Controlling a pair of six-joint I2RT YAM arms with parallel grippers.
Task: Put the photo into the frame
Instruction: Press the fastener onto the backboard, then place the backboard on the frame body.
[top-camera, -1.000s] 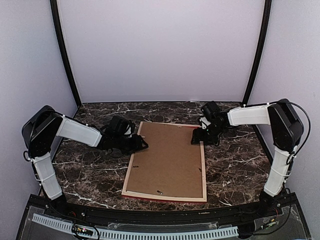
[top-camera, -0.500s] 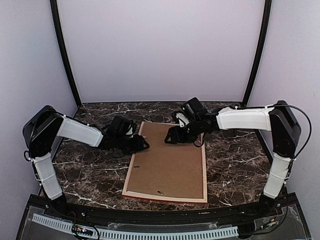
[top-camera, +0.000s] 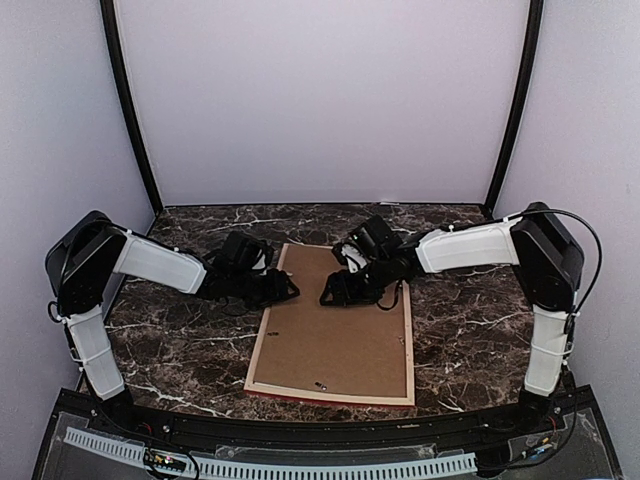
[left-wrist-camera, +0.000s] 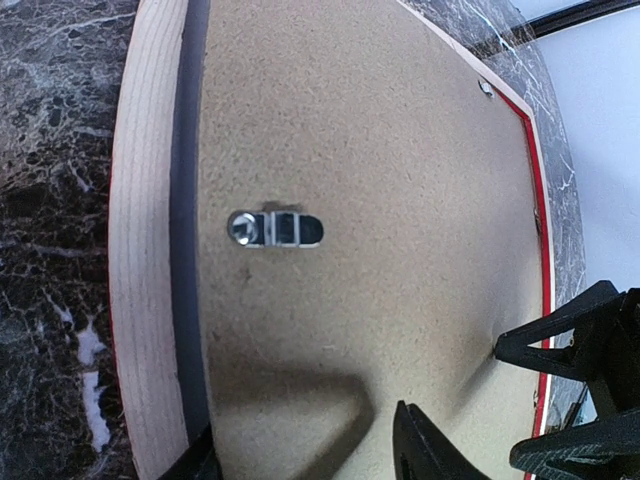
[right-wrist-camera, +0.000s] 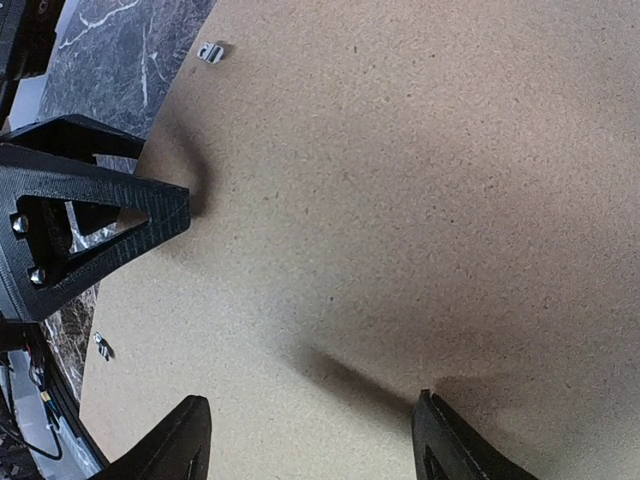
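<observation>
The frame (top-camera: 261, 340) lies face down on the marble table, pale wood back up, red showing along its near edge. The plain brown backing board (top-camera: 335, 340) sits inside it. The photo is hidden. My left gripper (top-camera: 288, 290) is open and empty over the frame's left rail, near the far end. In the left wrist view (left-wrist-camera: 310, 460) its fingers straddle the rail (left-wrist-camera: 145, 250) and the board's edge, near a metal clip (left-wrist-camera: 275, 228). My right gripper (top-camera: 330, 297) is open and empty, low over the board's far part (right-wrist-camera: 320, 445), close to the left gripper's finger (right-wrist-camera: 90, 220).
The dark marble table (top-camera: 170, 345) extends to both sides of the frame. Black posts (top-camera: 130, 110) stand at the back corners before pale walls. Small metal clips (right-wrist-camera: 210, 52) sit along the board's edges. A black rail (top-camera: 320, 430) runs along the near edge.
My right arm has swung left from the frame's far right corner to over the board's far middle, close to the left gripper. The left arm and frame have stayed put.
</observation>
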